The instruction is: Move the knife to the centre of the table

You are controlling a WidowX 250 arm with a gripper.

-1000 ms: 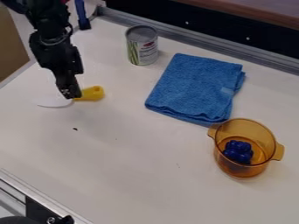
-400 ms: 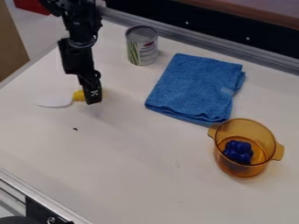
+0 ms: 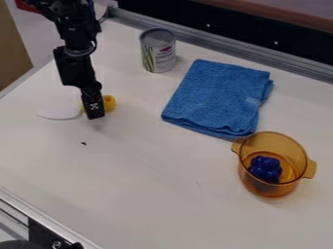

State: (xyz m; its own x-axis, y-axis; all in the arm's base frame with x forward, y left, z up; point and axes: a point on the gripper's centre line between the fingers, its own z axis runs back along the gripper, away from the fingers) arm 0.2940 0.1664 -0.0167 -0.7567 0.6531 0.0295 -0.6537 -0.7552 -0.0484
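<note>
The can point(image 3: 158, 51) stands upright on the far side, left of the blue cloth point(image 3: 218, 97). The cloth lies folded right of the knife point(image 3: 60, 113), its near left corner close to the middle of the table point(image 3: 149, 194). A dark speck point(image 3: 83, 143) lies just near of the knife.

The amber pot point(image 3: 267, 188) stands near and to the right, just beside the cloth's near edge, one handle pointing left and one right. Inside, on its bottom, is a bunch of dark blue balls point(image 3: 265, 168).

The table is white, with a metal rail point(image 3: 240, 52) along its far edge and a black panel point(image 3: 260, 41) beyond. A brown board point(image 3: 13, 53) stands off the far left.

The knife lies on the left part of the table, white blade to the left, yellow handle to the right. The gripper point(image 3: 95, 115) hangs down over the handle; whether it pinches it, I cannot tell.
</note>
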